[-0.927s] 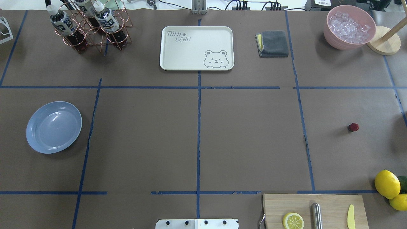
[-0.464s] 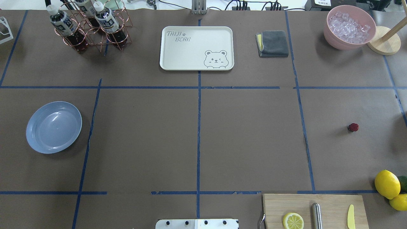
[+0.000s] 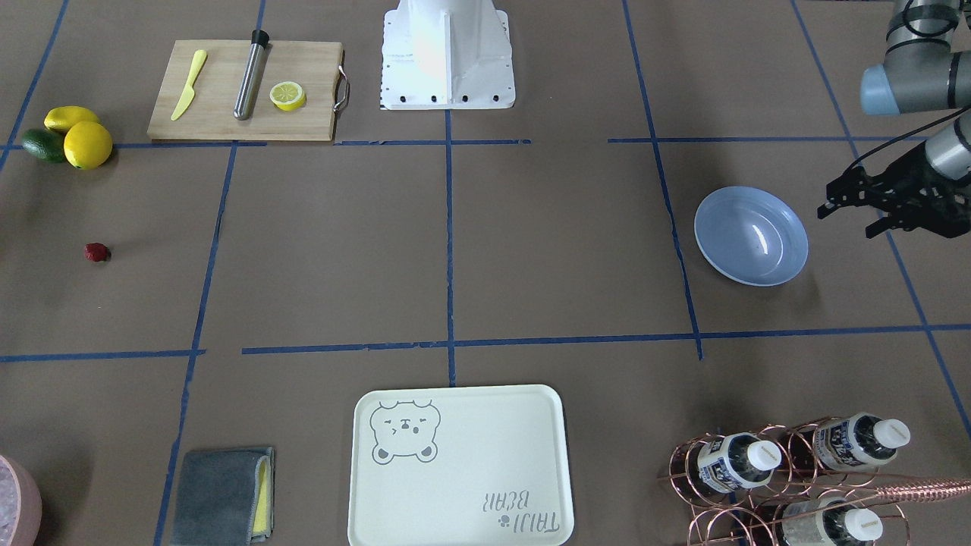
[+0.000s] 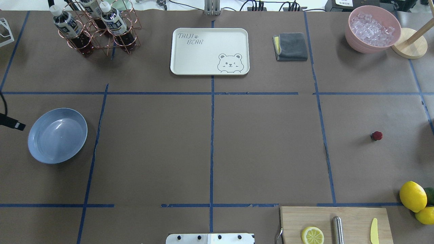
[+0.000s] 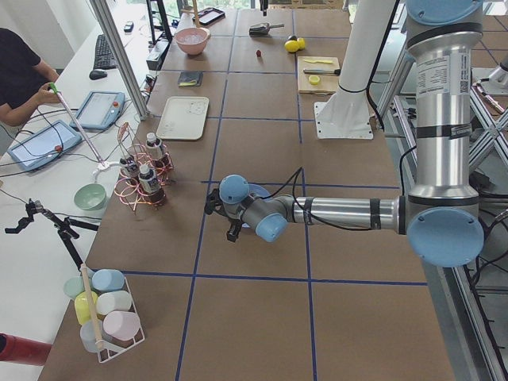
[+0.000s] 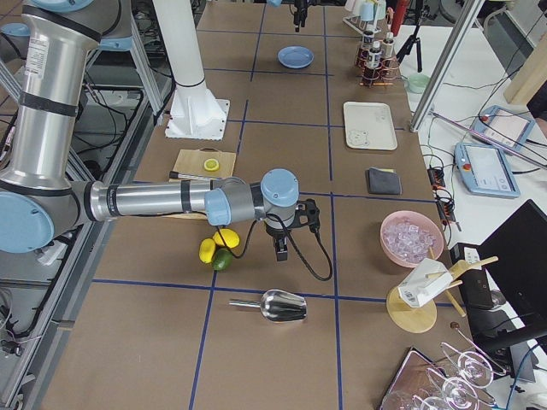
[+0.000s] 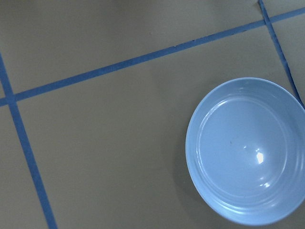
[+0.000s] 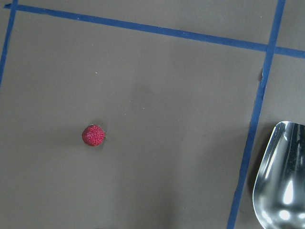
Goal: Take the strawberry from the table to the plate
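Note:
The strawberry (image 4: 376, 136), small and dark red, lies alone on the brown table (image 4: 264, 145) at the right; it also shows in the front view (image 3: 96, 252) and the right wrist view (image 8: 93, 135). The pale blue plate (image 4: 57, 135) sits at the far left with nothing in it, and fills the lower right of the left wrist view (image 7: 248, 152). My left gripper (image 3: 848, 221) hovers just outside the plate's outer side, fingers apart, holding nothing. My right gripper (image 6: 282, 249) hangs over the strawberry's area; it is open.
A cutting board (image 4: 335, 223) with a lemon half, a metal rod and a yellow knife lies at the near right, with lemons (image 4: 412, 196) and an avocado beside it. A metal scoop (image 8: 281, 176) lies right of the strawberry. The bear tray (image 4: 209, 51), cloth, ice bowl and bottle rack (image 4: 95, 28) line the far side.
The black tip of my left gripper has come into the overhead view at the left edge, beside the plate. The strawberry and plate have not moved.

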